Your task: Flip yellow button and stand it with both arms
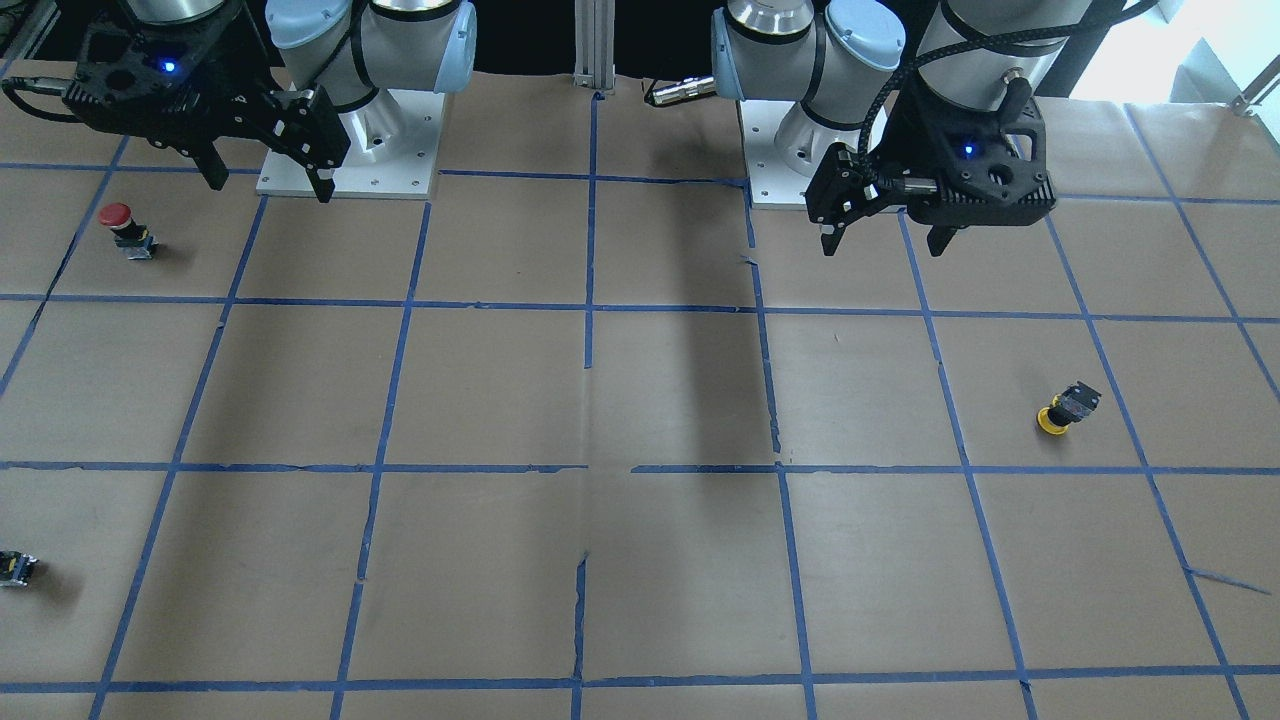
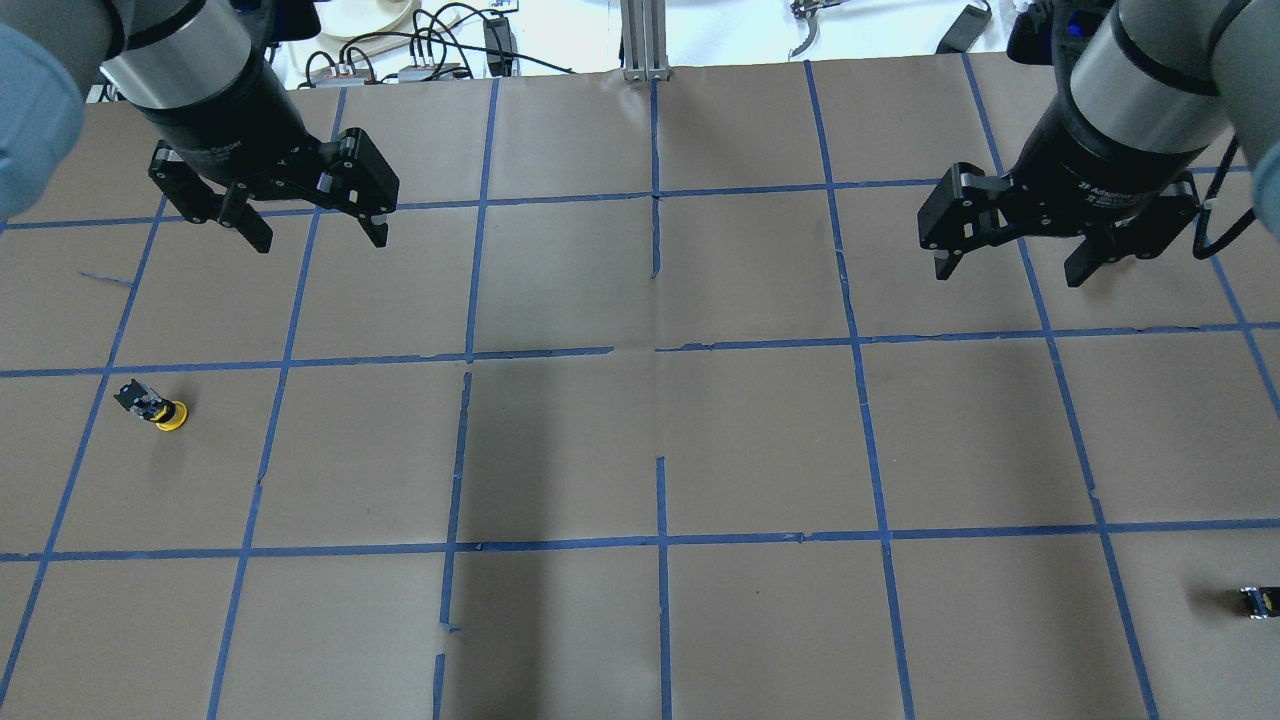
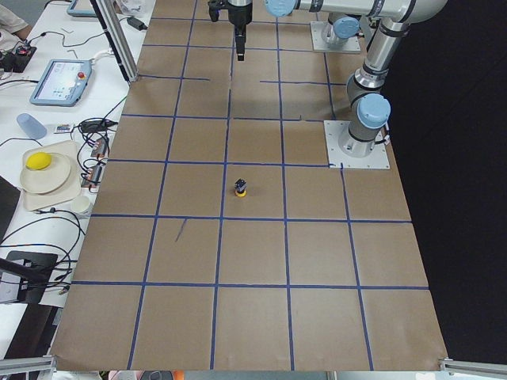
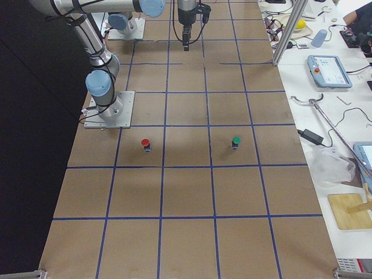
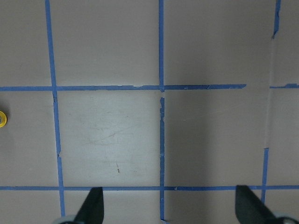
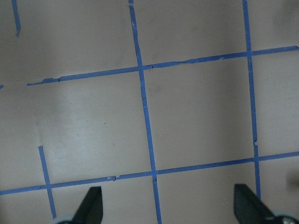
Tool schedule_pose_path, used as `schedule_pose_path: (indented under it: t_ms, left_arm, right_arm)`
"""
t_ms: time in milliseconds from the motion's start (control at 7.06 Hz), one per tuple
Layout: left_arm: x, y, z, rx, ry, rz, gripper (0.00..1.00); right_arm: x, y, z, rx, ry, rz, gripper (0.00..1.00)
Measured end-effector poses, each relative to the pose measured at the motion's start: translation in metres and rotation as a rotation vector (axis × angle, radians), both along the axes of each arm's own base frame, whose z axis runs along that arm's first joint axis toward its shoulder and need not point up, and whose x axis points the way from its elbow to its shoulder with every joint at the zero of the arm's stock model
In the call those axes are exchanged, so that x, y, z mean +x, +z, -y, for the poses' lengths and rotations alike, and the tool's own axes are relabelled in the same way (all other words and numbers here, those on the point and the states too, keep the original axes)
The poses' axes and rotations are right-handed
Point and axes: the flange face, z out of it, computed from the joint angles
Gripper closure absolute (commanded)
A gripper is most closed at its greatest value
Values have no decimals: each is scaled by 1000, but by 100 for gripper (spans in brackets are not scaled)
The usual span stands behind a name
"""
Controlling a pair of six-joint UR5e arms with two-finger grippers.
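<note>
The yellow button [image 1: 1066, 408] rests with its yellow cap on the brown paper and its black-and-grey body up, slightly tilted. It shows at the left in the overhead view [image 2: 152, 405], in the exterior left view [image 3: 241, 188], and as a sliver of cap at the edge of the left wrist view [image 5: 2, 118]. My left gripper [image 2: 320, 240] hangs open and empty above the table, farther across it than the button and a little to the right; it also shows in the front view [image 1: 885, 250]. My right gripper [image 2: 1008, 275] hangs open and empty on the other side [image 1: 270, 190].
A red-capped button [image 1: 120, 225] stands near my right arm's base. The small dark body of a green-capped button shows at the overhead view's right edge. The green-capped button [image 4: 235, 141] shows in the exterior right view. Blue tape lines grid the paper. Side benches hold clutter.
</note>
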Motion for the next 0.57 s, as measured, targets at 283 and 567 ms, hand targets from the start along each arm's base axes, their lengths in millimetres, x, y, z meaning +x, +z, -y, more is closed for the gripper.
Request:
schedule_pose_path:
  t_ms: [283, 567]
  left_arm:
    - [7, -5, 1, 14, 1, 1, 0]
    - [48, -33, 5, 74, -56, -10, 0]
  right_arm:
    - [0, 1, -1, -2, 0, 0, 0]
    - [0, 4, -4, -8, -1, -1, 0]
